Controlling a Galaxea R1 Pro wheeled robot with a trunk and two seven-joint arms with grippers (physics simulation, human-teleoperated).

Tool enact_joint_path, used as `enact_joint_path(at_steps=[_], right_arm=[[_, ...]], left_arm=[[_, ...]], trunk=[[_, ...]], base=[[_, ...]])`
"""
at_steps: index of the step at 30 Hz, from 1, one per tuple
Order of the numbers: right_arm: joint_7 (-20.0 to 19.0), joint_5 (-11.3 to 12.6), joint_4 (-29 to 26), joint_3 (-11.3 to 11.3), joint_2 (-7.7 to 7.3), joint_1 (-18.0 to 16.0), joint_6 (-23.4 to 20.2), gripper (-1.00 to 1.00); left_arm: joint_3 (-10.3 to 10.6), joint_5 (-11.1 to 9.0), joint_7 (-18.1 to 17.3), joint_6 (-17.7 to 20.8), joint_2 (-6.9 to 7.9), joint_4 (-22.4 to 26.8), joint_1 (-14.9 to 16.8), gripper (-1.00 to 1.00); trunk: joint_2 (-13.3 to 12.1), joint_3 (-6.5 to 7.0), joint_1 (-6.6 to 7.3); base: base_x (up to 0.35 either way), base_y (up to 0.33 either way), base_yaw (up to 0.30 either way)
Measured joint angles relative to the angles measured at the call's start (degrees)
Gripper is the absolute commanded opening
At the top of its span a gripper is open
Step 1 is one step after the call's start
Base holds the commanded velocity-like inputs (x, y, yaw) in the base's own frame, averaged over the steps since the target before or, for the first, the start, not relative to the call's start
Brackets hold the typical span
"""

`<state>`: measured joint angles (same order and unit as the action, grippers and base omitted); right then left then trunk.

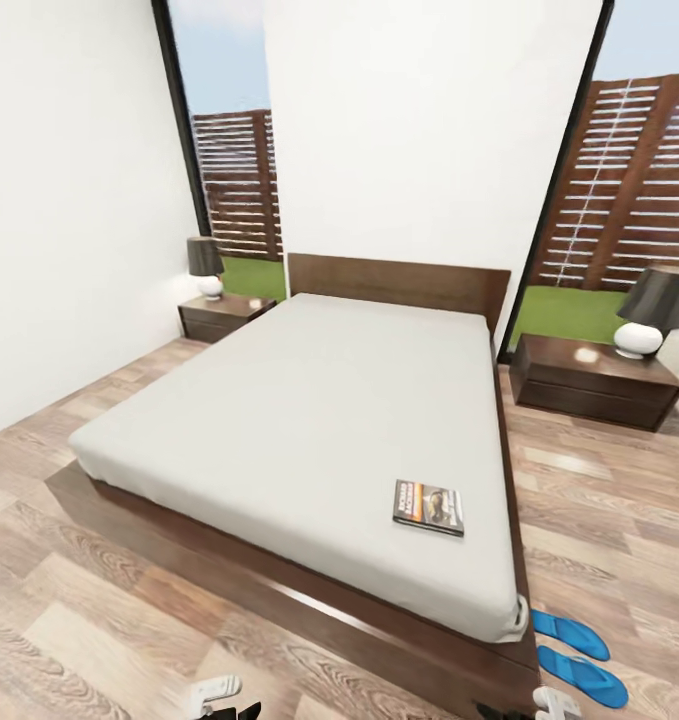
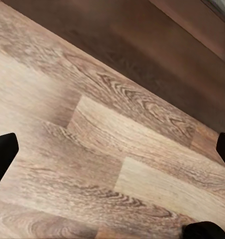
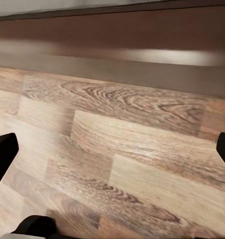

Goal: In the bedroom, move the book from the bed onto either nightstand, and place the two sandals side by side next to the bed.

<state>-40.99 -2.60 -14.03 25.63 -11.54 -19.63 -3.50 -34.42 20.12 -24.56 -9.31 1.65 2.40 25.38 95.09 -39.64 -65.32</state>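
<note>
Your dark orange-banded paperback book [image 1: 428,507] lies on the grey mattress bed [image 1: 309,420]; two blue flip-flop sandals [image 1: 577,654] rest beside it. Both pincers [image 2: 112,149] [image 3: 112,149] appear spread, empty.

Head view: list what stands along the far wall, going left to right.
Left nightstand with its dark-shaded lamp → headboard of the bed → right nightstand with its lamp.

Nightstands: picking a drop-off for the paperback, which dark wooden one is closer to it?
The dark wooden nightstand on the right in the head view; the dark-covered paperback lies near the light-grey bed's right edge.
</note>
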Motion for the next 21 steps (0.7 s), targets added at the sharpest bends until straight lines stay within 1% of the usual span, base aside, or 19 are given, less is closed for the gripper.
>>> enact_joint_path(at_steps=[21], right_arm=[[0.00,-0.01,0.00,0.00,0.00,0.00,0.00,1.00]], left_arm=[[0.00,0.01,0.00,-0.01,0.00,0.00,0.00,1.00]], trunk=[[0.00,0.00,0.00]], base=[[0.000,0.000,-0.251]])
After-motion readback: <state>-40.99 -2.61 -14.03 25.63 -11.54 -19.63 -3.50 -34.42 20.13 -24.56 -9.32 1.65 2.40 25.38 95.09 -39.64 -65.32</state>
